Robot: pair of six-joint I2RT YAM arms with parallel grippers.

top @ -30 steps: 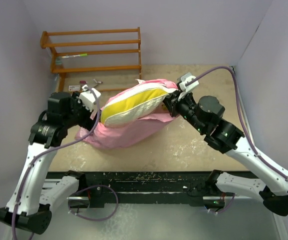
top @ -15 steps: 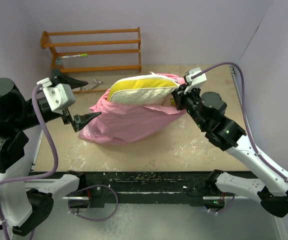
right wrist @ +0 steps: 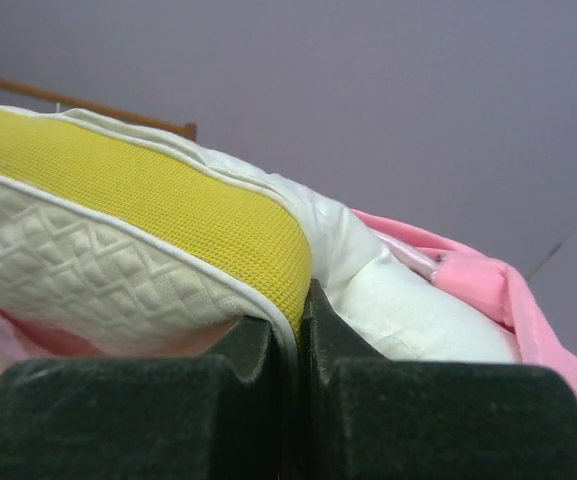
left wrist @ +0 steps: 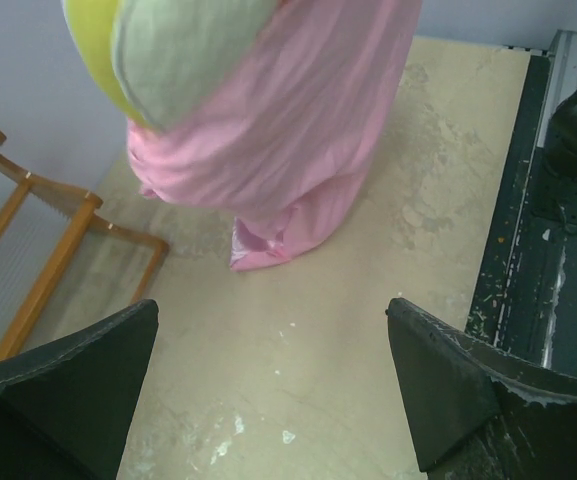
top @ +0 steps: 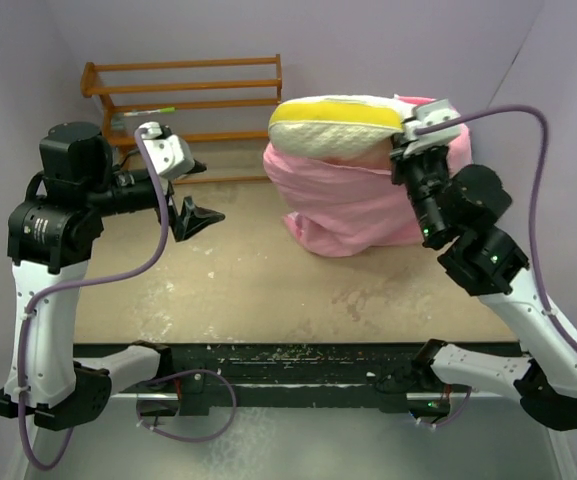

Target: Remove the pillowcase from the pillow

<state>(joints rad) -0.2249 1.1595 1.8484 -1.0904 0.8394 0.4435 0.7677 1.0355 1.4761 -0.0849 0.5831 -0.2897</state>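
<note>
**Q:** What does the right gripper [right wrist: 298,335] hold, and why?

**A:** Its jaws are pressed narrow on the yellow-edged seam of the pillow [top: 333,122], at the pillow's right end. The pinch carries the pillow up off the table [top: 248,290]. This is probably so that the pillowcase [top: 348,210] can sag and slide downward under its own weight.

**Q:** Where does the pillowcase lie relative to that gripper?

**A:** It hangs below the gripper, bunched around the lower part of the pillow. A pink strip also sits just beside the jaws, behind the gripped end. The pillow's upper left end is bare. In the left wrist view, the lowest fold of the pillowcase appears to rest on the table.

**Q:** And the left gripper [top: 200,192]?

**A:** Its jaws are spread wide and hold nothing. It hovers above the table, well apart from the fabric and to its left, and it faces the fabric. In its own camera, the hanging pillowcase lies ahead, between the lines of the two fingers. This placement suits a reach toward the loose lower fabric, followed by a pull away from the pillow. The wooden rack [top: 188,100] stands behind it, against the far wall.
</note>
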